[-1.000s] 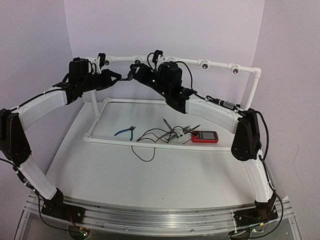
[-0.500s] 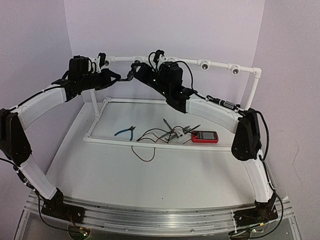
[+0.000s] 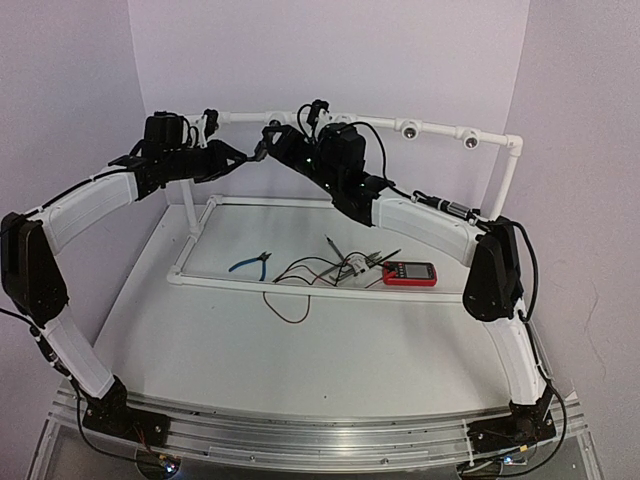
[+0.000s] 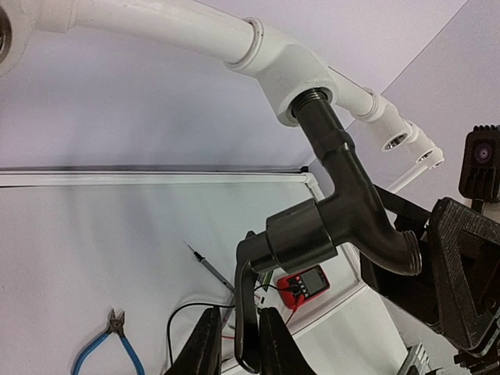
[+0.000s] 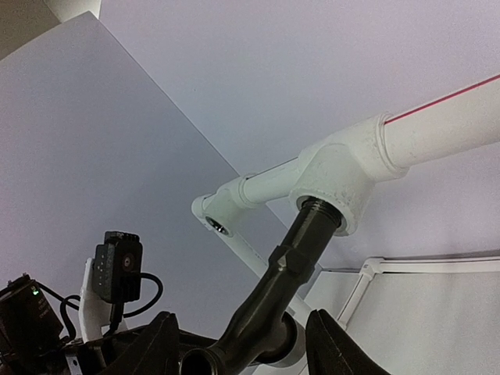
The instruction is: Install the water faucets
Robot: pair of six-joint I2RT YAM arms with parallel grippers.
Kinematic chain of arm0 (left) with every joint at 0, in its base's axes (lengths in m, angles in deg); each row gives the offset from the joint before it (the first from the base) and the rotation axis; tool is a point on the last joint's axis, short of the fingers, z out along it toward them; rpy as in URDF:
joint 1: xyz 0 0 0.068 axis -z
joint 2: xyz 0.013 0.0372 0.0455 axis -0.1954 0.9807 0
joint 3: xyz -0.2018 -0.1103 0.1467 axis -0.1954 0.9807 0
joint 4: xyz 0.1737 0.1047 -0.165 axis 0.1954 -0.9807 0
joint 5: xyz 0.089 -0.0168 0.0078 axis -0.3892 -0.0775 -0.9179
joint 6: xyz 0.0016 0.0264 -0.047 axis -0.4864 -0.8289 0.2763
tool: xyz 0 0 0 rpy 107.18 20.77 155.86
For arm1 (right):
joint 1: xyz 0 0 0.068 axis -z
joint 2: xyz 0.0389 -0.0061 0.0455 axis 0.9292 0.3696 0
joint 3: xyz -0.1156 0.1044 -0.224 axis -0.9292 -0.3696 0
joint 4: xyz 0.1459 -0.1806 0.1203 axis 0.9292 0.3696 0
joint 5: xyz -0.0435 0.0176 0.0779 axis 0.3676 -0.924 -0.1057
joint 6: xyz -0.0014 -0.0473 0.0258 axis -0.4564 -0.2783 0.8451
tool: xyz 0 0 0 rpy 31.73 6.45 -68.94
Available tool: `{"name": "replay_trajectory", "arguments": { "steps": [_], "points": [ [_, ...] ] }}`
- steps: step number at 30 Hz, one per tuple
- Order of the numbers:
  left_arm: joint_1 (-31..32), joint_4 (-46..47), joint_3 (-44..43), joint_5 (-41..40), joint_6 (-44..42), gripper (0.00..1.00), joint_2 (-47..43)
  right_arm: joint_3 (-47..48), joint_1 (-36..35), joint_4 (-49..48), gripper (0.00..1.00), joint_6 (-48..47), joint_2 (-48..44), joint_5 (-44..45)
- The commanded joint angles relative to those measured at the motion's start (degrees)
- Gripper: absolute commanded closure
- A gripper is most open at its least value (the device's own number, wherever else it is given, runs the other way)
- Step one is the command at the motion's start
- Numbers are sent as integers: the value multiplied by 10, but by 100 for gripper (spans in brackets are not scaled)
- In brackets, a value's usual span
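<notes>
- Left wrist view: the faucet (image 4: pixel 344 199) hangs from a tee (image 4: pixel 301 74) on the white pipe (image 4: pixel 156 16). Its threaded end sits in the tee's socket with a few threads showing.
- Its lever (image 4: pixel 246 312) points downward and stands between the fingers of the left gripper (image 4: pixel 241 312).
- Those fingers are only slightly parted, close on both sides of the lever. A thin gap shows on one side; whether the other finger presses the lever, I cannot tell.
- Right wrist view: the right gripper (image 5: pixel 244 315) has its fingers wide apart, with the faucet body between them and the spout mouth just beside one finger.
- Whether either of these fingers touches the faucet cannot be told.
- Top view: both grippers meet at the rear pipe, left of its middle, raised well above the table (image 3: pixel 330 340).
- On the table, inside the low pipe frame (image 3: pixel 220 281), lie pliers (image 3: pixel 252 264), tangled wires (image 3: pixel 315 270) and a red meter (image 3: pixel 409 272), all well apart from the faucet.
- Two more sockets (image 3: pixel 408 130) face forward farther right along the rear pipe.
</notes>
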Motion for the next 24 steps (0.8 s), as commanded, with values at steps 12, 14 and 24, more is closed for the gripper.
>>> {"name": "replay_trajectory", "arguments": {
  "steps": [12, 14, 24],
  "points": [
    [-1, 34, -54, -35, -121, 100, 11, -4, -2, -8, 45, 16, 2, 21],
    [0, 45, -53, -56, -175, 100, 3, -17, -2, -9, 46, 18, -7, 27],
    [42, 214, 38, -137, -547, 100, -68, -72, -1, -15, 45, 10, -63, 15]
  ]
}}
